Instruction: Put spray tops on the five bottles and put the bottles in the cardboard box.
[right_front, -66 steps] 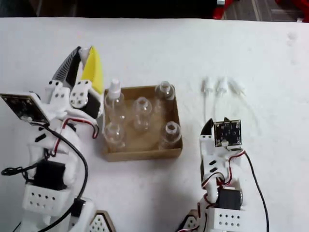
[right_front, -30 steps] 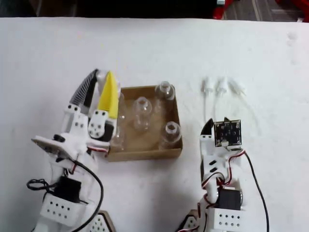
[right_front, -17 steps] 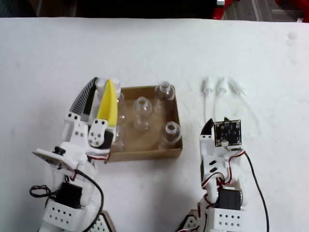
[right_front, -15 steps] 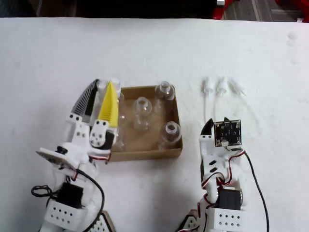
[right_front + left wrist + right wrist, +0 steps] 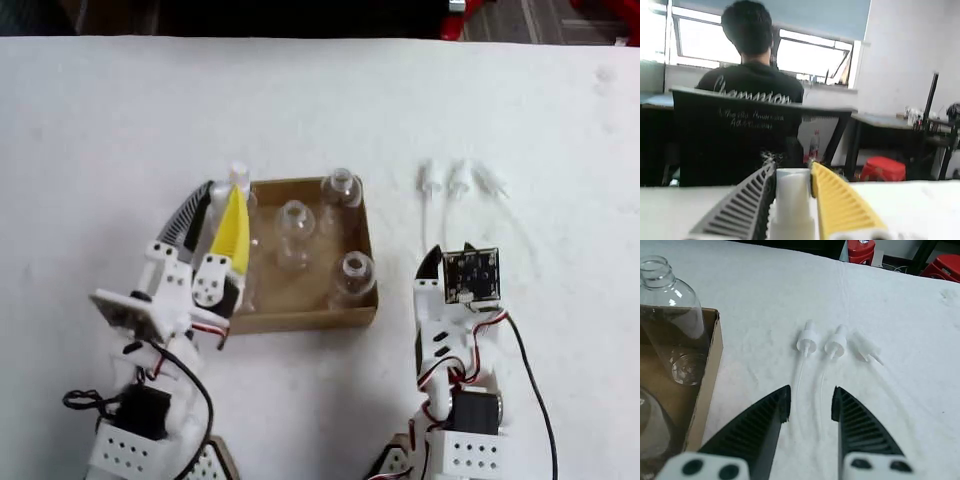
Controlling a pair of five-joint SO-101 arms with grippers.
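High view showed the left gripper (image 5: 222, 190) over the far-left corner of the cardboard box (image 5: 300, 320), its grey and yellow fingers on either side of an unfitted spray top (image 5: 238, 173), just short of the fitted one on a bottle standing in that corner. Most of that bottle was hidden under the arm. In the left wrist view the two fingers (image 5: 840, 205) were closed snugly against the white unfitted spray top (image 5: 790, 200), no gap showing on either side.

Four uncapped bottles stood upright in the box — one at the far-right corner (image 5: 341, 187), one near the middle (image 5: 294, 220), one at the near-right corner (image 5: 353, 272), one at the near-left corner.

The box sat near the middle of the white table (image 5: 300, 90). Three loose spray tops (image 5: 460, 178) lay in a row beyond the box's right edge, apart from it.

The right gripper (image 5: 810, 392) hovered near the table's front edge — black fingers partly parted, holding nothing. Just beyond them lay the loose spray tops (image 5: 836, 346), their dip tubes trailing toward the fingertips. The far-right uncapped bottle (image 5: 675, 305) rose above the box's wall (image 5: 705, 390).
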